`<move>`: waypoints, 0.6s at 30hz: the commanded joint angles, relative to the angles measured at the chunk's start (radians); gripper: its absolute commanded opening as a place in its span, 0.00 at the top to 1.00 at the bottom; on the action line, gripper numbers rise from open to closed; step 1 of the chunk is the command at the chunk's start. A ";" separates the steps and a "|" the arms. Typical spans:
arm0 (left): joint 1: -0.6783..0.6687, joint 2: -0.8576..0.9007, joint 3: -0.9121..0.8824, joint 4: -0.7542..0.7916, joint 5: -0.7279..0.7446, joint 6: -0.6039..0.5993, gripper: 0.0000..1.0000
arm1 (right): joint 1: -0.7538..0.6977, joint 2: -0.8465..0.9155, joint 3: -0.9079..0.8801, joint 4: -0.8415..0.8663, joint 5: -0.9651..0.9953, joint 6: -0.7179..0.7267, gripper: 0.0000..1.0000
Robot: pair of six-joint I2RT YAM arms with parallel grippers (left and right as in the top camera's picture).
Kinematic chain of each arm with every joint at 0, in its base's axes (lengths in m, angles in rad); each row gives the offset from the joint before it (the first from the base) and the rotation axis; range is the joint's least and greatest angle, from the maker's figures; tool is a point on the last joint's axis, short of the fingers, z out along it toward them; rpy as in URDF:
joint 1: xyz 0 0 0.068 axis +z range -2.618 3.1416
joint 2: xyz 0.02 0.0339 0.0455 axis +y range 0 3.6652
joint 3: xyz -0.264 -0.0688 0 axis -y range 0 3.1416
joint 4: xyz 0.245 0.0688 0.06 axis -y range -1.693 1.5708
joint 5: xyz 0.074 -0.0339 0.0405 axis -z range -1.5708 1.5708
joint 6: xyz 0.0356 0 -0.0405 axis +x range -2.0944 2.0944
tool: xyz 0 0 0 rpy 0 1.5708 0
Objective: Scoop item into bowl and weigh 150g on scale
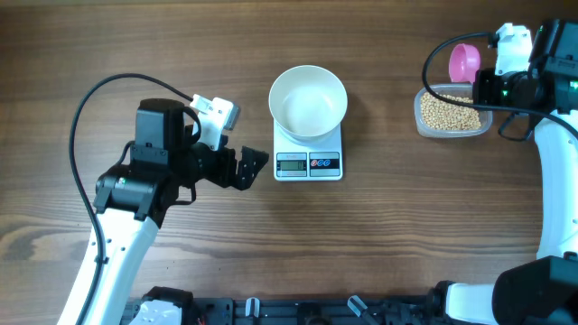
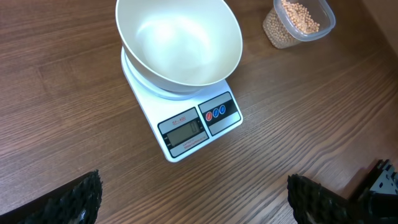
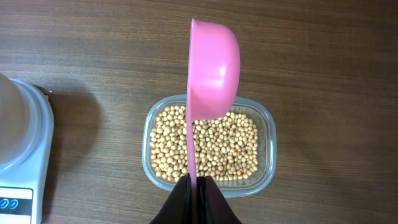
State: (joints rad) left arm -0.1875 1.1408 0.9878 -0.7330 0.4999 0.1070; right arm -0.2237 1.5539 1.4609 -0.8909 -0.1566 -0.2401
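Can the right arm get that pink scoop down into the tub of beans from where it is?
Probably yes. The right gripper holds the pink scoop right by the open tub, and nothing lies between it and the beans.

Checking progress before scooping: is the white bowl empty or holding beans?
Empty: the bowl on the scale shows only a bare white interior.

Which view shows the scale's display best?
Left wrist: the display is large, unobstructed and near centre. Overhead shows it small, below the bowl. Right wrist catches only a corner of the scale; the display is out of frame.
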 commanded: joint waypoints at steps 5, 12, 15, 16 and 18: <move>0.007 0.006 -0.001 -0.002 0.014 -0.006 0.00 | 0.002 0.013 0.001 -0.001 -0.024 0.007 0.96; 0.008 0.006 -0.001 -0.020 0.014 -0.006 0.00 | 0.002 0.013 0.001 0.000 -0.024 0.004 0.96; 0.007 0.006 -0.001 -0.020 0.014 -0.006 0.00 | 0.002 0.013 0.001 0.000 -0.024 0.005 0.96; 0.007 0.006 -0.001 -0.020 0.014 -0.006 0.00 | 0.002 0.013 0.001 0.000 -0.024 0.005 0.96; 0.007 0.006 -0.001 -0.020 0.015 -0.006 0.00 | 0.002 0.013 0.001 0.000 -0.024 0.005 0.96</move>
State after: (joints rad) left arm -0.1875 1.1408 0.9878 -0.7528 0.4999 0.1070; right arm -0.2237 1.5539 1.4609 -0.8913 -0.1566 -0.2401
